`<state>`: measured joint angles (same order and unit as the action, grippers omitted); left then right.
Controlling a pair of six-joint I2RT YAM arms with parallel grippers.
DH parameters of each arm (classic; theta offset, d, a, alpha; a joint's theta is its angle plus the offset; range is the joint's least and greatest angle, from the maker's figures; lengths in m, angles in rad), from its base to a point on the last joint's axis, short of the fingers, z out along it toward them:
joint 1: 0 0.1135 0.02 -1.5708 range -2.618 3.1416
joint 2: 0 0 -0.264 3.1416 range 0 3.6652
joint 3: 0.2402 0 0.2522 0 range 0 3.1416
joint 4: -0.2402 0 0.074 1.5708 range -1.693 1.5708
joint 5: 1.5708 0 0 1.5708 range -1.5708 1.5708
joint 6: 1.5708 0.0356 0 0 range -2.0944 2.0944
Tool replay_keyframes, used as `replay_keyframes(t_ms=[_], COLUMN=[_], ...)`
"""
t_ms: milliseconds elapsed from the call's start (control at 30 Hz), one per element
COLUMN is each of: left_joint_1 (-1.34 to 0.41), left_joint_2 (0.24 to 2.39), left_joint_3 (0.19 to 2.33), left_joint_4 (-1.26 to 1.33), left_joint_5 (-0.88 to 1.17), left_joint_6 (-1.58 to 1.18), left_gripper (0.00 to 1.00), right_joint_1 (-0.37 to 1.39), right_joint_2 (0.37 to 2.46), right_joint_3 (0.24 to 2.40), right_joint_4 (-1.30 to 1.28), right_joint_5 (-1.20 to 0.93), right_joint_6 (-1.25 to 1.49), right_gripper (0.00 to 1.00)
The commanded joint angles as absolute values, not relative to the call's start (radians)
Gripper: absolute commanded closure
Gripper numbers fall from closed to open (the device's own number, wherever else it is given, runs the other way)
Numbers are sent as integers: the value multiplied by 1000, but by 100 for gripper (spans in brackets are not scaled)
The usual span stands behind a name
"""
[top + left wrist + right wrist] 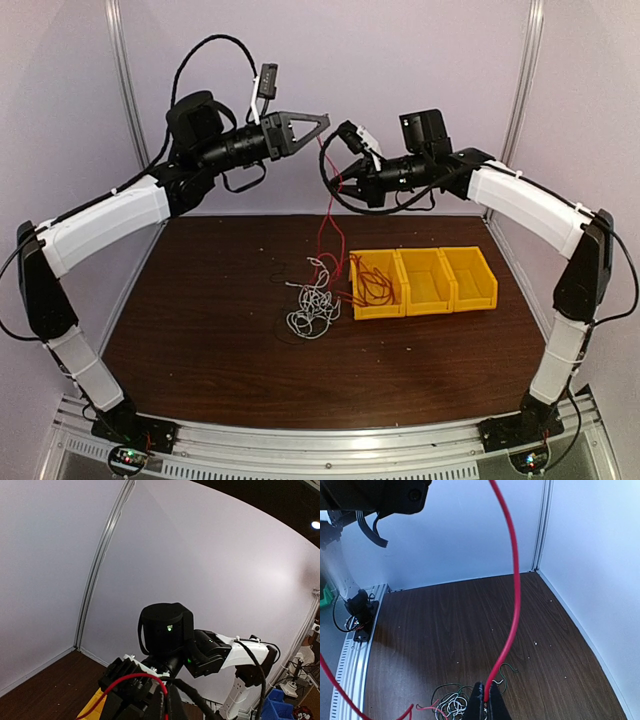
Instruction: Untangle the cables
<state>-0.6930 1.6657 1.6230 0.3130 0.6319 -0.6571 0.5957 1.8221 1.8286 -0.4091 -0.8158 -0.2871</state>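
Right wrist view shows the right gripper (485, 705) with its fingers pinched together on the red cable (512, 605). The cable hangs down to the table just left of the yellow bins (470, 290). The white cable (312, 305) lies clumped on the table (200, 300) just left of the bins, with thin black cable (449, 685) loops among it. The left gripper (322, 122) hovers above and left of the bins; whether it grips cannot be told.

Three yellow bins (424, 280), three cables (312, 305), two arms (105, 222).
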Motion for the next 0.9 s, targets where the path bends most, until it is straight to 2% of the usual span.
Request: replay_keyframes(t_ms=[0, 67, 100, 233, 300, 433, 600, 700, 867], left_joint_1=[-693, -689, -686, -671, -669, -667, -674, -713, -729], left_joint_2=[1631, 1617, 1609, 1548, 1514, 1454, 1472, 1576, 1797], left_joint_3=[1576, 1537, 1515, 1387, 1312, 1102, 865, 841, 971], left_joint_4=[323, 322, 323, 345, 355, 445, 693, 823, 850], left_joint_5=[602, 566, 546, 454, 412, 397, 429, 401, 320], left_joint_6=[-615, -609, -607, -584, -540, -478, -457, -438, -474], left_gripper=[100, 99, 92, 52, 43, 36, 34, 34, 38], right_joint_1=[597, 597, 596, 594, 591, 561, 459, 431, 403], right_joint_2=[1755, 1738, 1729, 1703, 1702, 1715, 1744, 1753, 1721], right_joint_3=[1858, 1858, 1858, 1904, 1979, 2200, 2341, 2347, 2313], right_joint_4=[-378, -390, -398, -446, -482, -497, -401, -384, -378], right_joint_5=[-869, -881, -883, -908, -935, -964, -1048, -1071, -1045], right_joint_6=[-279, -280, -282, -281, -274, -229, -107, -87, -86], right_gripper=[100, 100, 100, 100, 100, 100, 100, 100, 100])
